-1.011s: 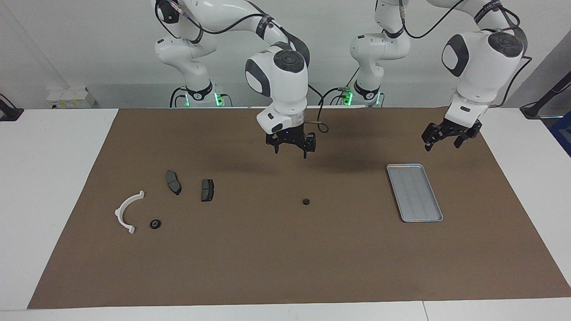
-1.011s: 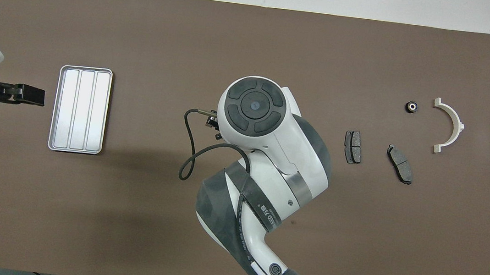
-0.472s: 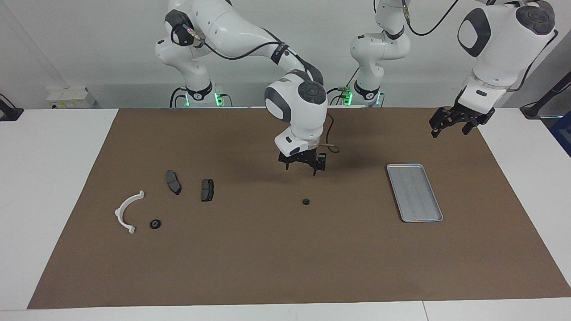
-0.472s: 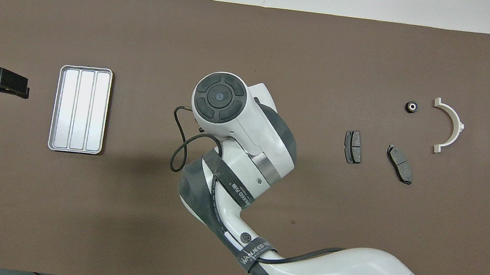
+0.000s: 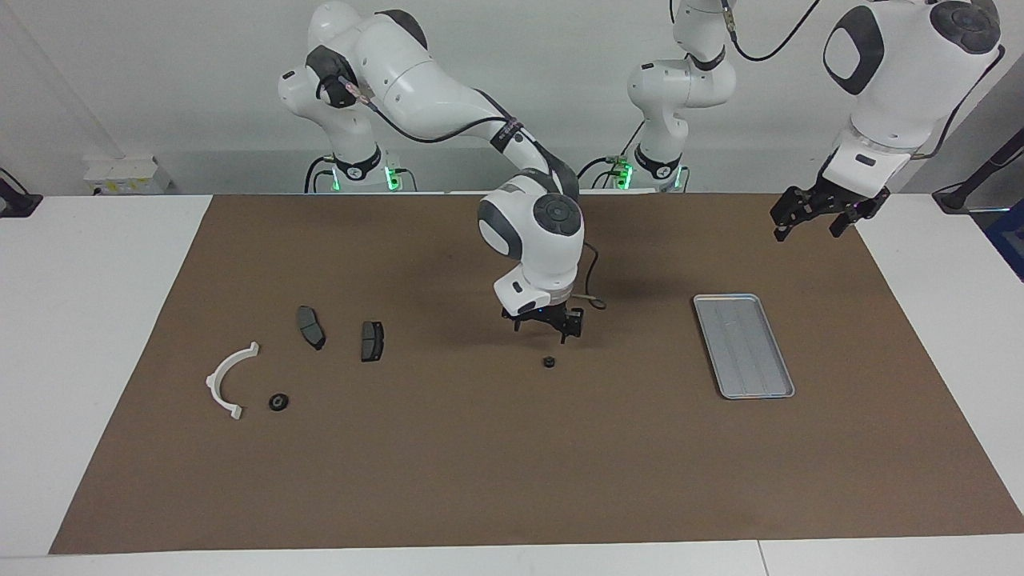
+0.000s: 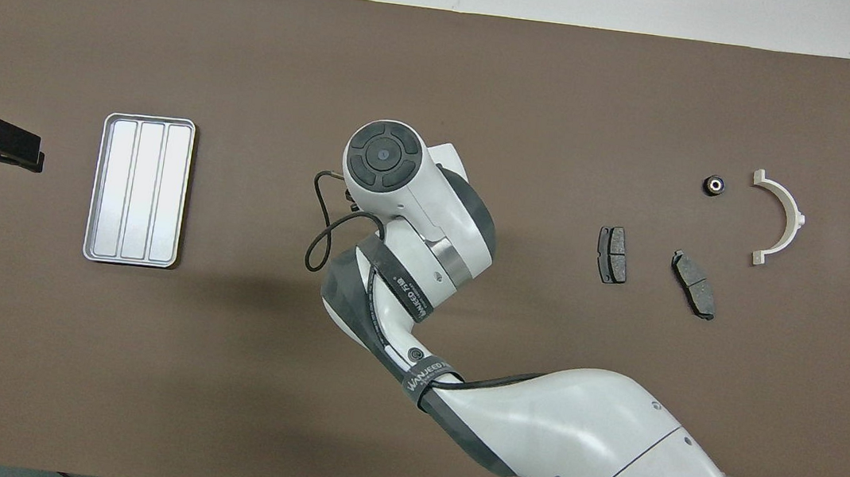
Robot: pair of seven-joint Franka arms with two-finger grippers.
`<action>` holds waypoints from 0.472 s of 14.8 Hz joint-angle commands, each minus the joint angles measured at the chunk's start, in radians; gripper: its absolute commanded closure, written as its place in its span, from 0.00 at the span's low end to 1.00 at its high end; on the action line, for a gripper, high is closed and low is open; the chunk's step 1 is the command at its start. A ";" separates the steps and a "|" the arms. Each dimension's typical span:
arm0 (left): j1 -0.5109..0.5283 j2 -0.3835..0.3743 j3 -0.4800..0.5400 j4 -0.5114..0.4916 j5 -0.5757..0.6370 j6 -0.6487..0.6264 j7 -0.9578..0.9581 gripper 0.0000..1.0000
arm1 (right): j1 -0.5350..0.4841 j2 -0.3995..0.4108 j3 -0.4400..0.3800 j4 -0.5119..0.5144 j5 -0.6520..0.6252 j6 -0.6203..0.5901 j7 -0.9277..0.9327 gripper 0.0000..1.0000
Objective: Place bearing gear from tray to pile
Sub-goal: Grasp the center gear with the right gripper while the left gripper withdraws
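Poised with spread fingers, right gripper [image 5: 545, 326] just above a small dark bearing gear [image 5: 549, 362] on bare brown mat [image 5: 480, 464], between the ribbed metal tray [image 5: 744, 345] and the pile [image 5: 276, 360], left gripper [image 5: 816, 216] parted, high near the tray's mat edge.

mat [image 5: 448, 464]: plain brown
table [image 5: 88, 320]: white
tray [image 5: 744, 346]: silver-grey, lengthwise ribs on floor
gear [image 5: 549, 362]: black, just under right gripper's [image 5: 544, 323] black fingers
second gear [image 5: 278, 402]: black, pale centre
bracket [image 5: 230, 379]: white
pads [image 5: 372, 341]: dark grey, pale line across the middle
arms [image 5: 416, 72]: white shells, dark grey joints, black cables
left gripper [image 5: 816, 218]: black
bases [image 5: 360, 172]: green lights
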 commanded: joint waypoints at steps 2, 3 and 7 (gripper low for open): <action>0.002 -0.015 0.002 -0.009 -0.015 -0.011 0.025 0.00 | -0.009 0.032 0.004 0.026 -0.036 0.015 0.025 0.03; 0.001 -0.015 0.001 -0.006 -0.015 -0.011 0.024 0.00 | -0.008 0.038 0.004 0.026 -0.054 0.026 0.025 0.03; 0.002 -0.008 0.001 0.008 -0.018 -0.010 0.021 0.00 | -0.002 0.084 0.004 0.058 -0.070 0.058 0.031 0.05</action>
